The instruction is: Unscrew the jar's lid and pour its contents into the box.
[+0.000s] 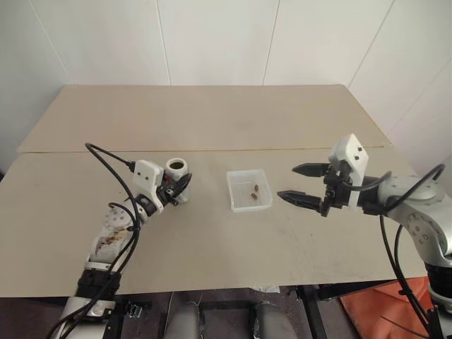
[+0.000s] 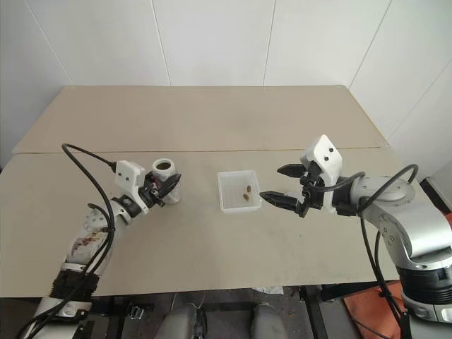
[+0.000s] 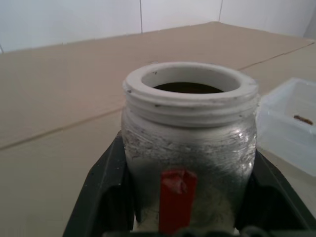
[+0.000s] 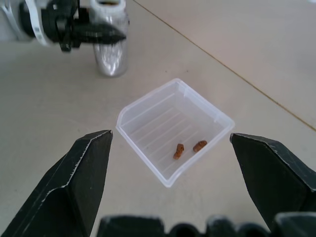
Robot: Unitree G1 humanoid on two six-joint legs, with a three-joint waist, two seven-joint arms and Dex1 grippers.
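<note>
Jar (image 1: 176,173) stands upright and lidless between my left gripper's (image 1: 181,186) fingers, grip uncertain; careless withdrawal could topple it, while my right gripper (image 1: 301,183) hangs wide open.

Shallow square translucent white plastic box (image 4: 148,123): smooth, ribbed bottom. Small cylindrical jar (image 3: 190,148): scuffed, silvery-glossy wall, matt white threaded rim. Beige counter (image 1: 212,120): matt.
</note>
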